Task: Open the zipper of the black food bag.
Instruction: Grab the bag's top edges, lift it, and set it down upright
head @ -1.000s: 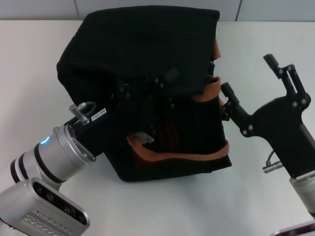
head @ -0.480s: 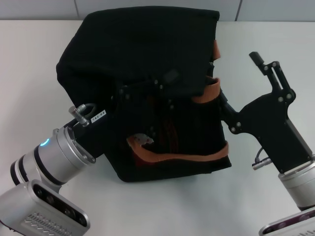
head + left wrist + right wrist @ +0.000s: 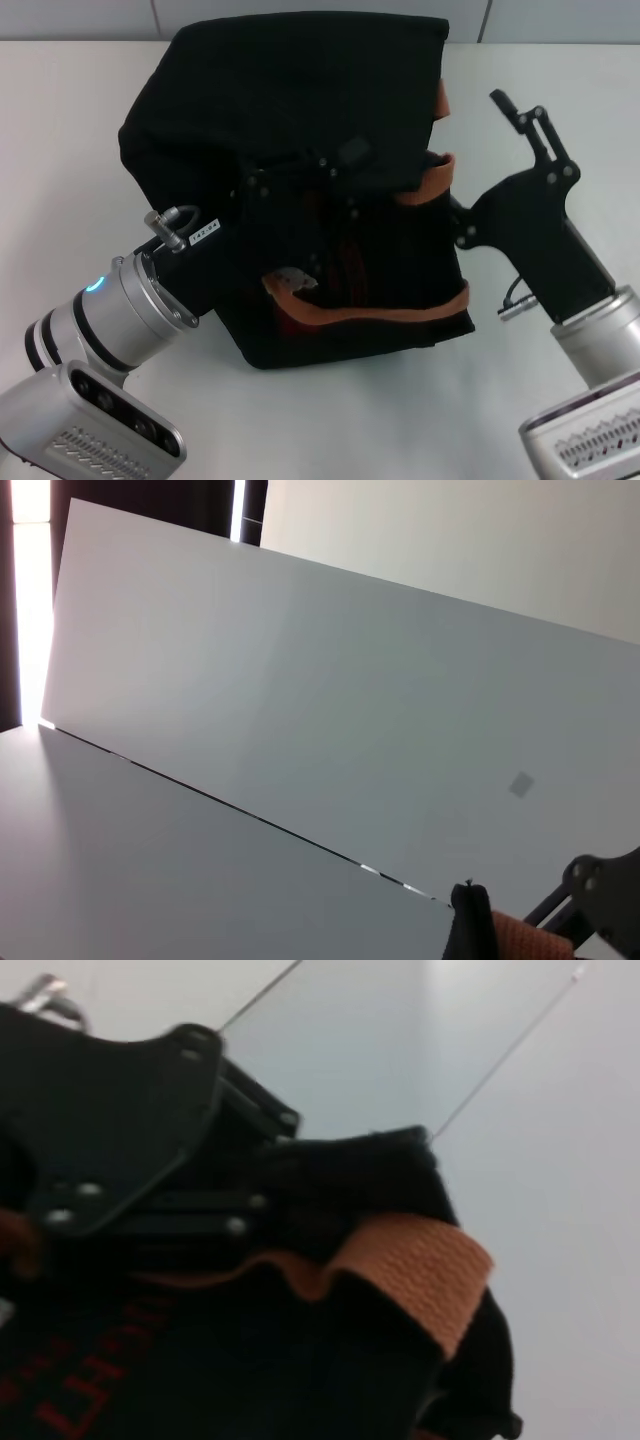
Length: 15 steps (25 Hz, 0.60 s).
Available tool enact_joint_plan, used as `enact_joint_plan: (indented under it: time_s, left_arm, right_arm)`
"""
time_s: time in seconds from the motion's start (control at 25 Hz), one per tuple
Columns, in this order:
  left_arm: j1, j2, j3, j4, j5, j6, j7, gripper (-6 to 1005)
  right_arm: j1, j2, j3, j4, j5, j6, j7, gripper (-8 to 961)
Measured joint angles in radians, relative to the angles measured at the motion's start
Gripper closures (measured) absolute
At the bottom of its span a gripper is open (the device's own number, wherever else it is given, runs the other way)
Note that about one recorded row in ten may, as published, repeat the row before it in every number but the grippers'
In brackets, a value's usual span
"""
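Reaching in from the near left, the left gripper (image 3: 300, 195) lies against the front face of the black food bag (image 3: 300, 90), its dark linkage merging with the fabric and its fingers nearly closed, most likely on something held between them. Just below it, toward its wrist, a small pale tab (image 3: 292, 281) sits where an orange-brown strap (image 3: 380, 318) begins; this may be a label or the metal pull, but it is too small to settle. The bag itself lies tipped on the white table (image 3: 60, 150), directly under and beyond the left gripper, with a second strap (image 3: 428, 185) looping off its right edge and red lettering (image 3: 90, 1380) visible on the cloth in the right wrist view. The zipper cannot be made out as a distinct line in these pictures, so its state stays uncertain. Farther right, the right gripper (image 3: 487, 150) stands at the bag's right side with its fingers spread wide, one reaching up and away from the bag, the other close against the fabric beside the upper strap. By my judgement the work is at the bracing-and-finding stage: one hand steadies the bag while the pull has yet to be secured. The next move calls for locating the pull, pinching it firmly, and drawing it along the rim while the other hand holds the cloth taut.
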Motion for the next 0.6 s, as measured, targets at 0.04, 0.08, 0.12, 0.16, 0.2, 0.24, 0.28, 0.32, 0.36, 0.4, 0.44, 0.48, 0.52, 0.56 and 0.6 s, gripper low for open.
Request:
enact_joint_plan:
  time_s: [0.04, 0.08, 0.12, 0.16, 0.2, 0.24, 0.28, 0.32, 0.36, 0.4, 0.44, 0.48, 0.52, 0.56, 0.6]
  left_arm:
    - [0.000, 0.000, 0.000, 0.000, 0.000, 0.003, 0.000, 873]
    - [0.000, 0.000, 0.000, 0.000, 0.000, 0.003, 0.000, 873]
    - [0.000, 0.000, 0.001, 0.000, 0.000, 0.006, 0.000, 873]
    - [0.000, 0.000, 0.001, 0.000, 0.000, 0.006, 0.000, 873]
    - [0.000, 0.000, 0.002, 0.000, 0.000, 0.008, 0.000, 873]
    - [0.000, 0.000, 0.002, 0.000, 0.000, 0.009, 0.000, 873]
    - [0.000, 0.000, 0.002, 0.000, 0.001, 0.010, 0.000, 873]
    - [-0.001, 0.000, 0.002, 0.000, 0.001, 0.010, 0.000, 873]
    - [-0.001, 0.000, 0.002, 0.000, 0.001, 0.010, 0.000, 873]
    - [-0.002, 0.000, 0.002, 0.000, 0.001, 0.010, 0.000, 873]
    - [-0.004, 0.000, 0.002, 0.000, 0.001, 0.010, 0.000, 873]
    - [-0.005, 0.000, 0.002, 0.000, 0.001, 0.010, 0.000, 873]
    - [-0.007, 0.000, 0.002, 0.000, 0.001, 0.010, 0.000, 874]
    - [-0.008, 0.000, 0.002, -0.001, 0.001, 0.009, 0.000, 874]
    - [-0.009, 0.000, 0.002, -0.001, 0.001, 0.009, 0.000, 874]
  right_arm:
    - [0.006, 0.000, 0.013, 0.001, -0.002, -0.002, 0.019, 178]
    - [0.006, 0.000, 0.013, 0.001, -0.002, -0.002, 0.019, 179]
    - [0.010, 0.000, 0.016, 0.006, -0.004, -0.010, 0.028, 179]
    - [0.010, 0.000, 0.016, 0.006, -0.004, -0.010, 0.028, 180]
    - [0.011, 0.000, 0.014, 0.011, -0.005, -0.016, 0.029, 180]
    - [0.004, 0.000, 0.007, 0.023, -0.012, -0.027, 0.029, 181]
    - [0.004, 0.000, 0.007, 0.023, -0.012, -0.027, 0.029, 181]
    - [-0.001, 0.000, 0.005, 0.027, -0.016, -0.030, 0.030, 181]
    - [-0.010, 0.000, 0.004, 0.031, -0.025, -0.032, 0.032, 182]
    - [-0.016, 0.000, 0.004, 0.032, -0.033, -0.032, 0.040, 182]
    - [-0.021, 0.000, 0.007, 0.031, -0.042, -0.025, 0.053, 183]
    - [-0.021, 0.000, 0.007, 0.031, -0.042, -0.025, 0.053, 183]
    - [-0.021, 0.000, 0.009, 0.029, -0.044, -0.018, 0.059, 184]
    - [-0.020, 0.000, 0.010, 0.027, -0.045, -0.014, 0.062, 184]
    - [-0.018, 0.000, 0.012, 0.027, -0.045, -0.010, 0.063, 185]
